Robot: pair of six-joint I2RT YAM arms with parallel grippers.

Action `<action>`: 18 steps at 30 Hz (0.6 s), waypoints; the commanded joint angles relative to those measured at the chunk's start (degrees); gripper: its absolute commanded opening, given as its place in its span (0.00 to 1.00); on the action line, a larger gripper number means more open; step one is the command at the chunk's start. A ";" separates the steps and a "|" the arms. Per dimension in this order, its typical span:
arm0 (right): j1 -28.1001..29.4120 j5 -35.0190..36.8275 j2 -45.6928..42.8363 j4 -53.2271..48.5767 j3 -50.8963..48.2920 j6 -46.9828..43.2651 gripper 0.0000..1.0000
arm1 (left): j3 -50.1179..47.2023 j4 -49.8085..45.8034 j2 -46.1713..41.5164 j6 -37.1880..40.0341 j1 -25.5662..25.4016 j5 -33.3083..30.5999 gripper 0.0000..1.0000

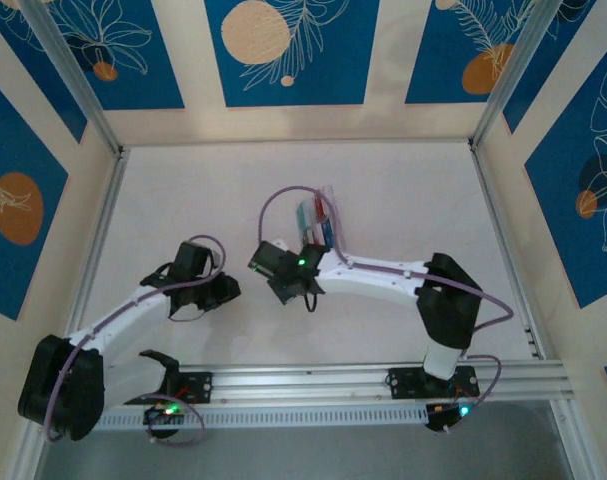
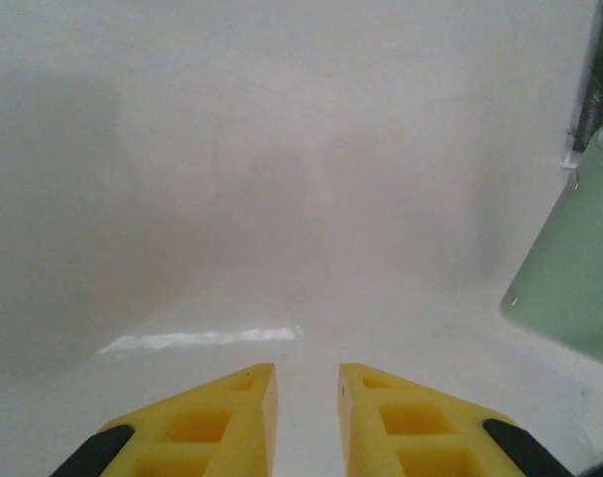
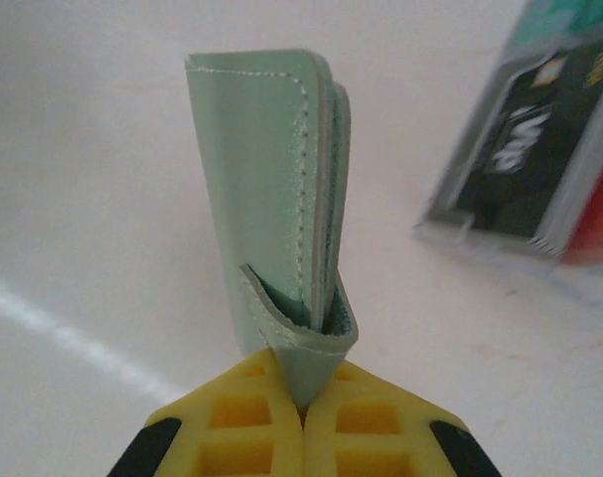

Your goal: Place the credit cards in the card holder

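Well, closest to the right wrist cam we see the right gripper [image 3: 303, 402], its yellow ribbed plastic fingers [image 3: 231, 422] clamped tight on the folded end of the soft sage-green card holder [image 3: 276, 179]. The holder stands up off the tips, w/ pale stitching down one edge and a small flap curling just above the grip. Beyond it, off to the right and apart, lies a clear hard-plastic box [image 3: 450, 227] w/ the thin flat credit cards [image 3: 591, 234] inside: red and teal edges, plus a dark printed face.

On the left wrist cam, the left gripper [image 2: 308, 397] has its yellow fingers slightly parted w/ nothing btwn them, over the glossy white table [image 2: 231, 199]. A smooth pale-green corner of the card holder pokes in at the right edge, further off.

The top cam adds the layout: both grippers sit near each other around mid-table, and the box w/ its upright cards lies just beyond the right one.
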 commanded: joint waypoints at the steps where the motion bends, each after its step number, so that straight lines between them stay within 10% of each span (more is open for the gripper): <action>1: 1.83 18.21 4.49 -3.14 2.18 -5.15 0.00 | 2.54 -8.22 -2.19 -1.10 2.24 -3.94 0.23; 11: 11.20 19.94 10.00 -0.01 2.59 -2.47 0.12 | 5.63 -11.54 -2.42 1.20 10.19 -4.39 0.24; 18: 14.67 5.79 8.53 1.18 1.14 2.65 0.47 | 8.95 -10.54 1.75 4.34 11.20 -2.23 0.26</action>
